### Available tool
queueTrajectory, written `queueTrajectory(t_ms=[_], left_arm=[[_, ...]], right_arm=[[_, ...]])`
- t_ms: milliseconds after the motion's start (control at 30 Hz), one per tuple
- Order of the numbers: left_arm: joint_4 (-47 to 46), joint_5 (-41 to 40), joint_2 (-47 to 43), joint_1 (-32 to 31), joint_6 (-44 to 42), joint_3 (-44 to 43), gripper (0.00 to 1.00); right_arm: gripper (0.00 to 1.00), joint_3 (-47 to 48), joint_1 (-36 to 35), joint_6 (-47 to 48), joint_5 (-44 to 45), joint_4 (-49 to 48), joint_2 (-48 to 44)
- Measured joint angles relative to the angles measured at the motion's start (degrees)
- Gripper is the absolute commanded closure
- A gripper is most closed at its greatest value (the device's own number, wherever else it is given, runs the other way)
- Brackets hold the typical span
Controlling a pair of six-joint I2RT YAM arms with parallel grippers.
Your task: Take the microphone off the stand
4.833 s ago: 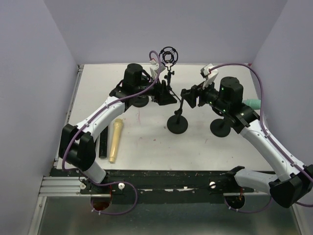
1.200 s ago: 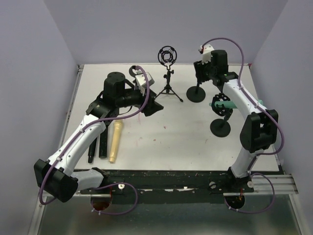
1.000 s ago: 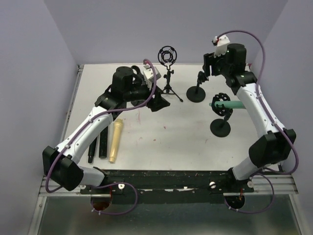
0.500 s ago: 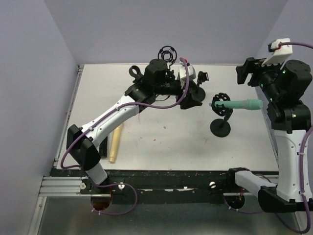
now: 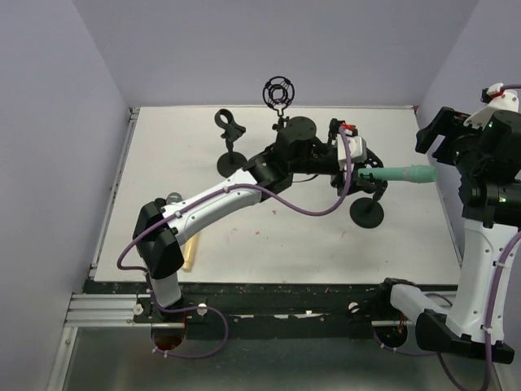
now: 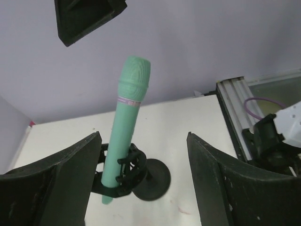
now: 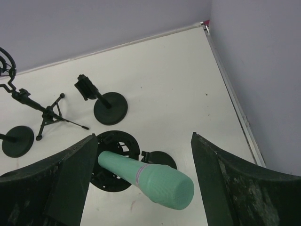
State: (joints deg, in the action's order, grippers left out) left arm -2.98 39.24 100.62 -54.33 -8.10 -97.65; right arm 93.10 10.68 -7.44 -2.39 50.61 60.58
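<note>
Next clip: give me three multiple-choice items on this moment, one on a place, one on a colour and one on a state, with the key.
1. Where is the microphone?
A) held in the round-based stand
B) lying flat beside it
C) on the floor

2. What colour is it?
A) cream
B) black
C) green

3. How do the left fingers stand?
A) shut on the microphone
B) open, one on either side of it, not touching
C) shut on nothing

Key:
1 A, the stand's ring grips its lower body.
2 C, it is green from head to tail in both wrist views.
3 B, the left wrist view shows clear gaps on both sides.
</note>
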Motion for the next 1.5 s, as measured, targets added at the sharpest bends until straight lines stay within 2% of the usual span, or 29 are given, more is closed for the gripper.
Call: queueTrajectory(t_ms=[233,433,700,1000,1267,1500], left_arm=[[-4.6,-8.0,3.5,-5.0,-9.8,-0.1,0.22],[-4.2,-14.1,8.1,-6.0,-12.4,-1.2,0.24],[-4.7,-23.7,15.7,-7.4,-17.2,-8.2,0.23],[-4.1,-25.7,18.9,-9.2,-19.5,-11.3,0.25],[-3.3,-26.3,21.3,-9.2,-20.8,-12.8,0.36],[-2.4,-28.4,24.1,-9.5,-22.6,-15.3,0.50]], right_arm=[[0.12,0.0,0.7,-1.4,1.6,0.0,-1.1],[0.12,-0.9,0.7,-2.2,-0.8,-1.6,0.2],[0.12,-4.8,0.7,-3.3,-3.9,-2.7,-1.2],[0.12,-5.0,0.7,-5.3,-6.5,-5.4,-1.3],[0.12,-5.7,0.7,-6.9,-7.8,-7.4,-1.0],[0.12,-6.5,0.7,-9.1,-9.7,-7.8,0.2]])
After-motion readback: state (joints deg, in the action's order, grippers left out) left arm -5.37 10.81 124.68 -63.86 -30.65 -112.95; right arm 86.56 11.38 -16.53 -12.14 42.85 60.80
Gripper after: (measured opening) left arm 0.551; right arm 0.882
